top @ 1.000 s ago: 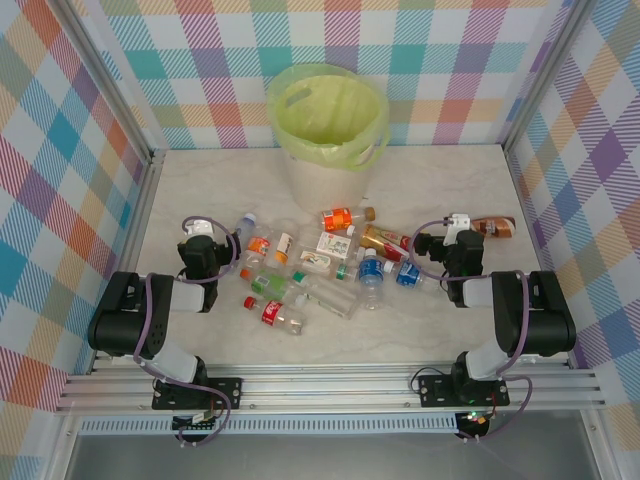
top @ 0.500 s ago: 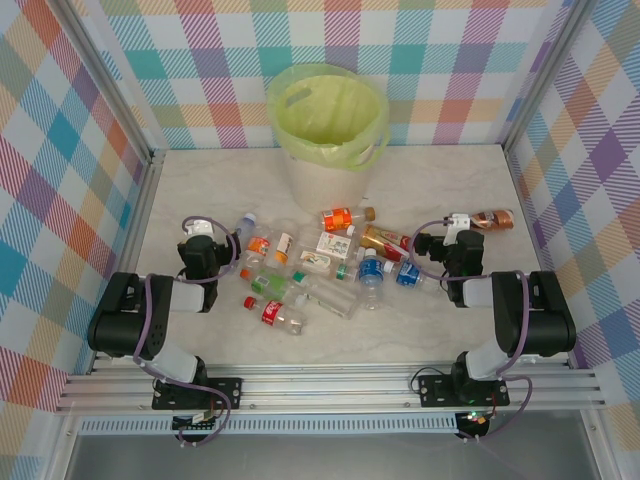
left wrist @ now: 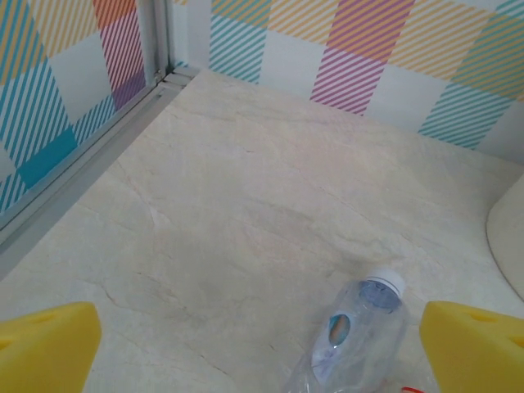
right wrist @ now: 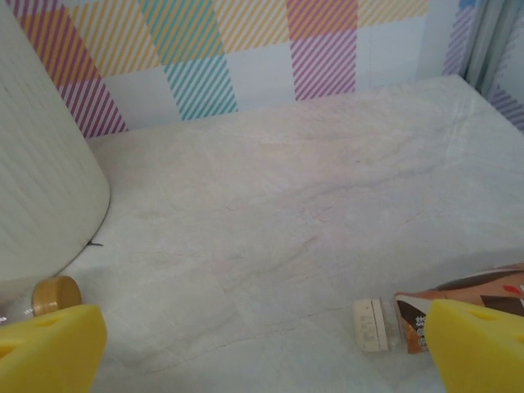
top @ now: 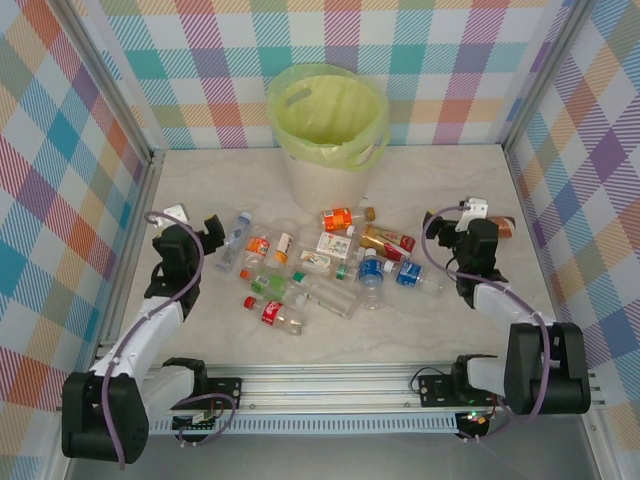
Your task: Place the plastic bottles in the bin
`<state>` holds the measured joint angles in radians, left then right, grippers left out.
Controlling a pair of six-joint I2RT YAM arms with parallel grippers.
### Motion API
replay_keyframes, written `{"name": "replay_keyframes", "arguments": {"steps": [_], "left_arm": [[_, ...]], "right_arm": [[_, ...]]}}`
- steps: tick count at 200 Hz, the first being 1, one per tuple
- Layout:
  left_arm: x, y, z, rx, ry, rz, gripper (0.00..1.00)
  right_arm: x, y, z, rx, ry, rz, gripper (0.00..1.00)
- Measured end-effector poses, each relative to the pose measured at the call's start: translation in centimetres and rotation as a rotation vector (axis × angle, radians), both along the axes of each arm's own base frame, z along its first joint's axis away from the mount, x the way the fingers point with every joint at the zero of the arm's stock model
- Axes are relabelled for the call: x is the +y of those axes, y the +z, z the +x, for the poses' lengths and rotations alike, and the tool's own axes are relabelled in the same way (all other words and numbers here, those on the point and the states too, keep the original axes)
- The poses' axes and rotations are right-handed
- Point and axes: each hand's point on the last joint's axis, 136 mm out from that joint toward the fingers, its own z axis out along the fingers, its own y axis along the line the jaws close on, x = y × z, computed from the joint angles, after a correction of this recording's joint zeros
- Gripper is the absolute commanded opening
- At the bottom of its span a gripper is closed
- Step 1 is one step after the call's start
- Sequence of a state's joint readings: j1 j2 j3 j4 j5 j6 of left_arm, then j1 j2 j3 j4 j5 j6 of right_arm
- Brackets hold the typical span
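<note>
- Bottles (top: pixel 370 268) lie scattered mid-tabletop (top: pixel 450 180), in front of the bin (top: pixel 325 180); none grasped yet.
- My left hand (left wrist: pixel 262 344) and right hand (right wrist: pixel 262 344) both gape wide, empty.
- Next, I judge: lower my left hand around the clear bottle (left wrist: pixel 348 348).

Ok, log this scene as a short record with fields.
bin: upright at the back, no bottle visible inside
plastic bottles: lying scattered on the table in front of it
left hand: open, empty, clear bottle just ahead
right hand: open, empty, brown-labelled bottle at its right side
</note>
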<state>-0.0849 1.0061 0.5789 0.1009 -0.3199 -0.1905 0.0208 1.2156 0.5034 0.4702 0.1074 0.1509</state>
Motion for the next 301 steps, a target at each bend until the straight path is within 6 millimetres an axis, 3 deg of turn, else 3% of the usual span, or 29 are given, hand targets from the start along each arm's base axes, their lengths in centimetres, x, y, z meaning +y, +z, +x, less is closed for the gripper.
{"name": "replay_keyframes", "arguments": {"steps": [16,31,86,112,161,236,301], "left_arm": [[-0.4,0.8,0.0,0.062,-0.001,-0.056,1.00],[-1.2,0.4,0.4,0.141,-0.019,-0.096,1.00],[-4.2,-8.8,2.2,0.572,-0.129,-0.169,1.00],[-4.8,-11.3,1.6,0.668,-0.182,-0.164,1.00],[-5.7,-13.2,2.8,0.743,-0.250,-0.150,0.92],[-5.6,-14.9,4.4,0.802,-0.269,-0.116,0.76],[-4.8,-16.5,4.1,0.852,-0.241,-0.078,0.53]], "right_arm": [[-0.3,0.9,0.5,0.038,-0.041,0.061,1.00],[-0.4,1.4,0.7,0.062,-0.072,0.116,1.00],[-0.6,-0.3,-0.1,0.137,-0.160,0.285,1.00],[-0.7,-0.7,-0.3,0.153,-0.170,0.296,1.00],[-0.6,-1.4,-0.7,0.187,-0.165,0.281,1.00],[-0.2,0.0,-0.9,0.152,-0.121,0.252,1.00],[-0.1,0.6,-1.0,0.132,-0.101,0.226,1.00]]}}
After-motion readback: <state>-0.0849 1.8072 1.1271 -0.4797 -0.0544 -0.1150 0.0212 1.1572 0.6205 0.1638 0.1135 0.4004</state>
